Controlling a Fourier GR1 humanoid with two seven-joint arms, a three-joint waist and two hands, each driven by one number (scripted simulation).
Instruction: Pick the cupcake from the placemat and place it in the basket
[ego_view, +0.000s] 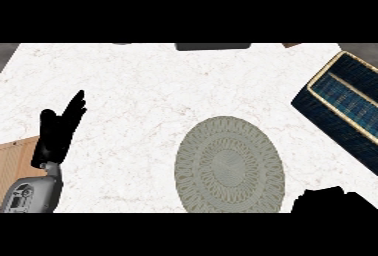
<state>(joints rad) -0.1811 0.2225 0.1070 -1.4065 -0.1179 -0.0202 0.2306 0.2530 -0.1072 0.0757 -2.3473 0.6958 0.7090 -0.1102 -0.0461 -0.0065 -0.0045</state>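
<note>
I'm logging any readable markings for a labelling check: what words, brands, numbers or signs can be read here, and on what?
None can be read.
The placemat carries only a woven ring pattern.
The basket shows a dark blue weave with a pale rim, no label.
The small dark marks on the left forearm are too small to read.

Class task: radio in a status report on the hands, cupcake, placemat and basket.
Left robot hand open, resting at left. Right robot hand at lower right, fingers unclear. No cupcake visible on placemat. Basket at right, path open.
</note>
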